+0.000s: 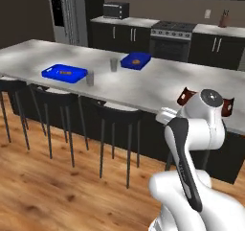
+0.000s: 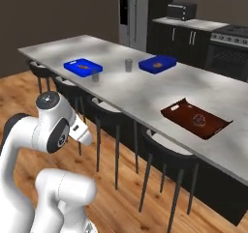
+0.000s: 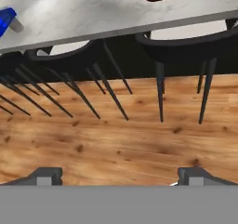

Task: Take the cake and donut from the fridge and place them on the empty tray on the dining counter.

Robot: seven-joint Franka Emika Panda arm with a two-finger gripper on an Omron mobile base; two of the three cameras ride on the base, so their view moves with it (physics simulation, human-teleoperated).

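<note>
The reddish-brown tray (image 2: 196, 119) lies near the dining counter (image 2: 145, 92) edge, long axis angled across it, a donut (image 2: 198, 119) inside; the arm hides much of it. The gripper (image 3: 120, 174), jaws spread, holds nothing above stools (image 3: 186, 46).

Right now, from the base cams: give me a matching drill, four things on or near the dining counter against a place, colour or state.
Things:
1. tray
2. fridge
3. gripper
4. two small cups

Descriptions:
A. grey, back left of the kitchen
B. open, nothing between the fingers, above the wood floor
C. dark reddish-brown, something dark and round lying in it
D. standing on the dining counter between the two blue trays

Pairs: 1-C, 2-A, 3-B, 4-D
</note>
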